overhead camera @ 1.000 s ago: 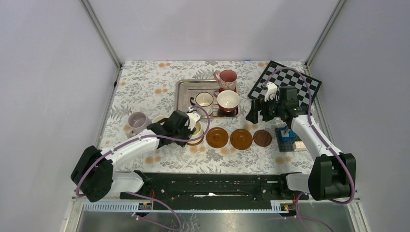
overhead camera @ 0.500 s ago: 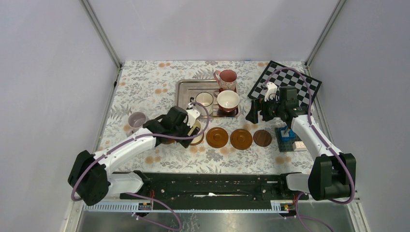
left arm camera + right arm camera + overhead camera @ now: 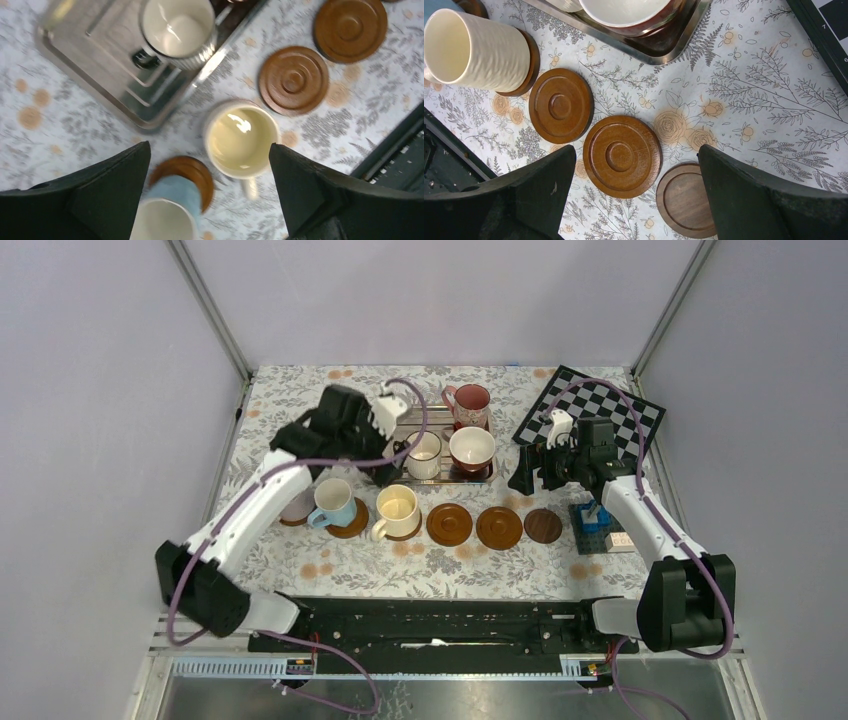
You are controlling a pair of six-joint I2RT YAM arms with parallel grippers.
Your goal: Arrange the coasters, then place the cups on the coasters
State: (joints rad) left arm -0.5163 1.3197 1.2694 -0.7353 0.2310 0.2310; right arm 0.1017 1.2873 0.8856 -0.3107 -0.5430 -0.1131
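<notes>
A cream cup stands on a coaster, directly below my open, empty left gripper, which hangs well above it. Beside it a light blue cup sits on a brown coaster. A lilac cup is half hidden behind the left arm. Two bare brown coasters and a darker coaster continue the row to the right. My right gripper hovers open over them, holding nothing. A white cup and a dark red cup stand on the silver tray; a pink cup stands on it too, at the back right.
A chessboard lies at the back right. Blue bricks sit right of the darker coaster. A black rail runs along the near edge.
My left gripper has opened, let go of the cream cup on its coaster, and risen back toward the tray. The right arm has not moved.
</notes>
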